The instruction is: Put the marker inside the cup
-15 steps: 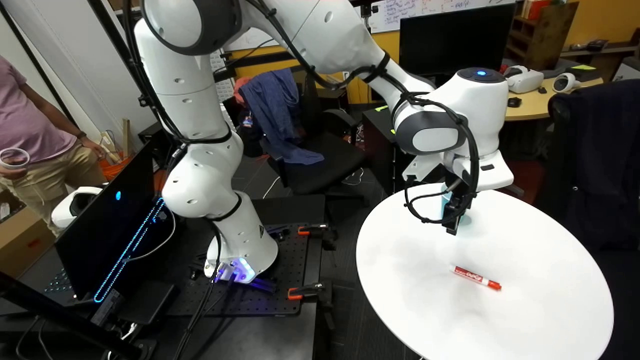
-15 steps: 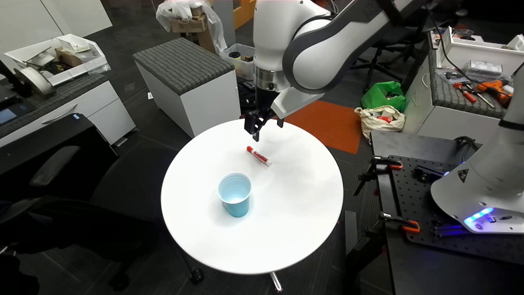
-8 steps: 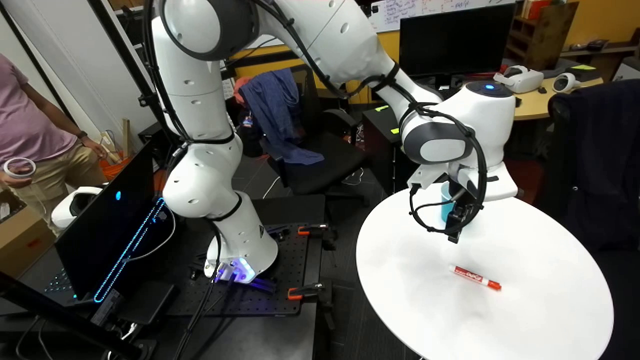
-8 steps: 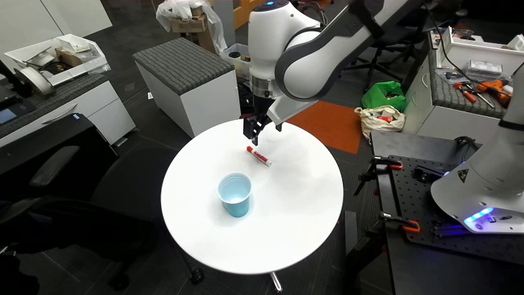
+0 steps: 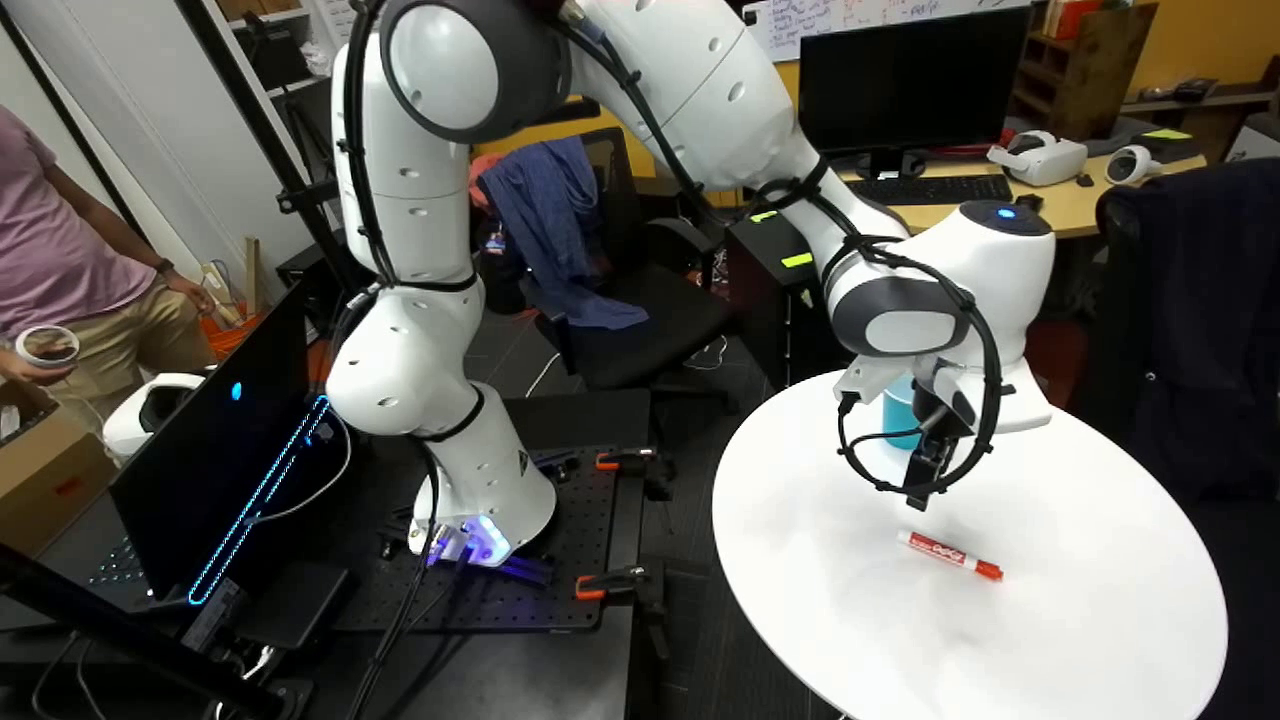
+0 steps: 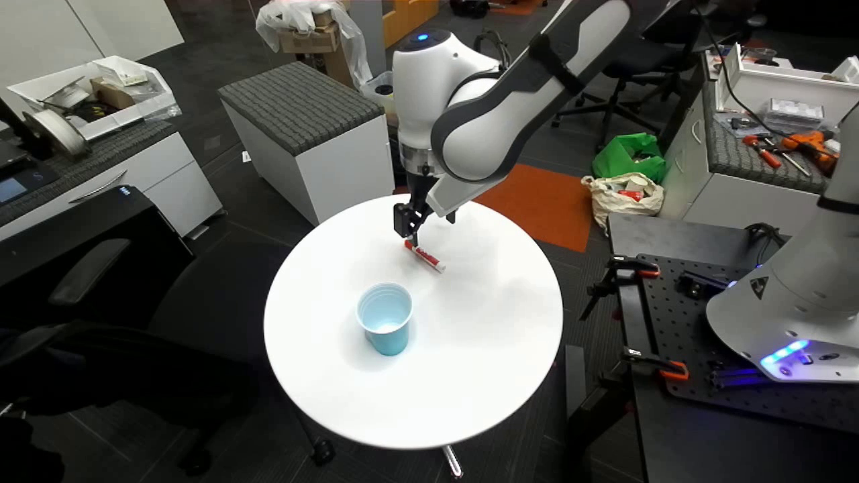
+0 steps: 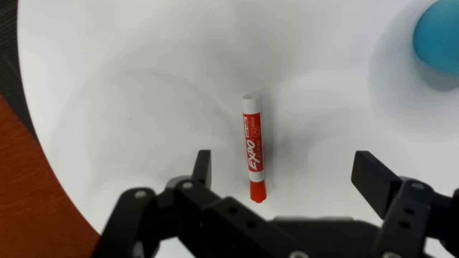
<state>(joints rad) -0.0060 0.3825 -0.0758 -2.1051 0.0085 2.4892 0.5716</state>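
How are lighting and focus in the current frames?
Wrist view: EXPO reads clearly on the marker, the nearer gripper looks a little soft, and diffuse grey shadows fall beside the marker and cup. Both exterior views: the white table looks nearly washed out, and the robot base shows a bright blue-white glow.

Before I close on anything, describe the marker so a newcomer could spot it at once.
Find the round white table. Near the open gripper, the marker lies flat on it. It is slim, red and white, lettered EXPO, unlike the wide, upright turquoise cup.
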